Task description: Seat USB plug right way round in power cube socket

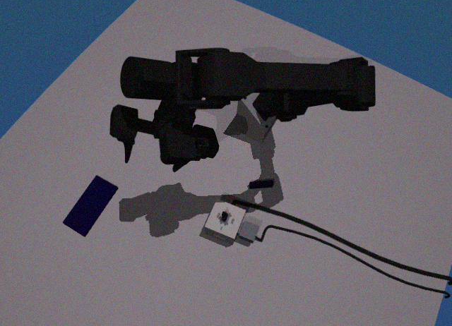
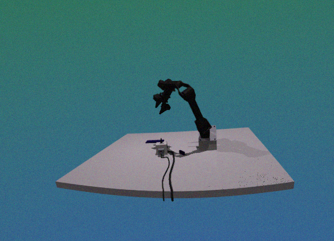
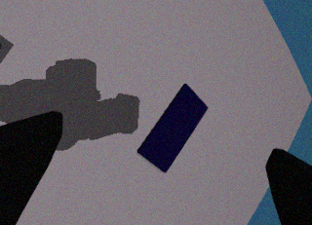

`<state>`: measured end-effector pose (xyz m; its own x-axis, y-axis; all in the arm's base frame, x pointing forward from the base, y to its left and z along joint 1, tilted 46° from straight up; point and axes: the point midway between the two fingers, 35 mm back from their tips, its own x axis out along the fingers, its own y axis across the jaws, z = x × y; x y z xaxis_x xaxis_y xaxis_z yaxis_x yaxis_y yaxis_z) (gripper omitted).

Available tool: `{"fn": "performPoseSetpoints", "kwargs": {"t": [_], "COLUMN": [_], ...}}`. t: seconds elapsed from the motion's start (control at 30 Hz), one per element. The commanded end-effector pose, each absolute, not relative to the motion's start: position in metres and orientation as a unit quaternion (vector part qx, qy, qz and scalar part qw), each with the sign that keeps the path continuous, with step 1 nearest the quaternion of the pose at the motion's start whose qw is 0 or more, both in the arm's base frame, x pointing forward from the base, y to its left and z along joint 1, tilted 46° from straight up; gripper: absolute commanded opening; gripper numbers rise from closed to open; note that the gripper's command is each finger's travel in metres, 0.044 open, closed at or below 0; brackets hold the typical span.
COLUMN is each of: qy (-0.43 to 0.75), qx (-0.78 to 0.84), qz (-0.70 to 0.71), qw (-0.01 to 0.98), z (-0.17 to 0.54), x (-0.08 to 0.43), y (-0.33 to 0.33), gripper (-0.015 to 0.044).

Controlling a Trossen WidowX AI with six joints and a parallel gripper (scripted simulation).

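Your end effector [image 2: 161, 107] is hanging high above the desk [image 2: 215, 168] with fingers spread wide and gripping nothing, while the USB plug [image 1: 222, 216] is sitting in the power cube's [image 1: 217, 230] top socket.

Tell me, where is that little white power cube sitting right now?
In the top view the power cube sits on the table about midway between left and right, towards the near edge, with two black cables trailing off to its right and a small blue stick just beyond it.
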<state>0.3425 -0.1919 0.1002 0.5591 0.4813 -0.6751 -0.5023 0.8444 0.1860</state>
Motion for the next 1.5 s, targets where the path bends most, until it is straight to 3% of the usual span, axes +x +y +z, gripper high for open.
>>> {"fn": "performPoseSetpoints", "kwargs": {"t": [0.0,0.37,1.47], "qy": [0.354,0.208,0.206], "qx": [-0.138,-0.329,-0.33], "qz": [0.422,0.677,0.678], "qw": [0.823,0.625,0.624], "z": [0.097,0.091,0.073], "x": [0.347,0.314,0.314], "y": [-0.119,0.011,0.025], "gripper": [0.044,0.044,0.044]}}
